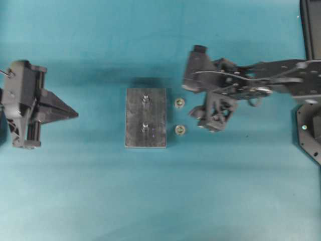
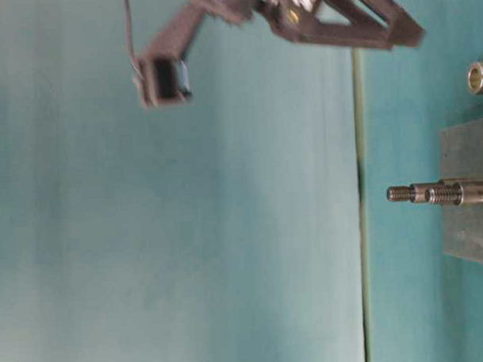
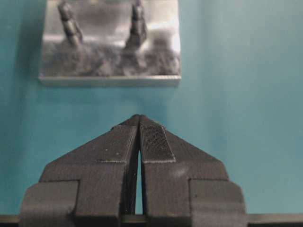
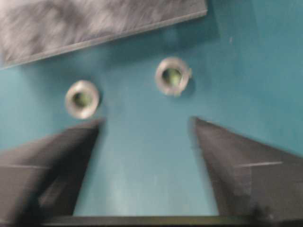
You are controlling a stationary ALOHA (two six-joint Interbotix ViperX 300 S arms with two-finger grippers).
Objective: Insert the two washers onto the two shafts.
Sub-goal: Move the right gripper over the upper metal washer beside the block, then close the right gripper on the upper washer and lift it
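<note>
The right gripper [image 4: 147, 142] has its fingers [image 4: 236, 165] spread wide, with nothing but bare teal counter [image 1: 160, 201] between them. In the right wrist view they point toward two washers lying flat on the counter: one washer [image 4: 173, 75] sits just ahead of the gap between the fingers, and the other washer [image 4: 82, 98] lies just beyond the other fingertip; neither is touched. That view is blurred.

Seen from overhead, the right gripper [image 1: 200, 118] hangs close beside the two washers [image 1: 179, 103] [image 1: 180, 129], on the side away from the metal block [image 1: 145, 118]. Both washers lie just off the block's edge, apart from each other, each roughly level with one of the shafts.

The block is a grey rectangular plate resting flat on the counter. Two threaded shafts [image 1: 145, 99] [image 1: 144, 127] stand upright from it in a line along its middle. Both are bare, with no washer on them. In the table-level view the shafts [image 2: 432, 193] overlap one another, and one washer [image 2: 480, 76] lies beside the block.

The left gripper [image 3: 139, 124] has its fingers [image 3: 154, 142] pressed almost together, tips meeting, with only a thin slit showing further back, and it holds nothing. It points at the block from well apart on the side opposite the washers [image 1: 74, 113].
</note>
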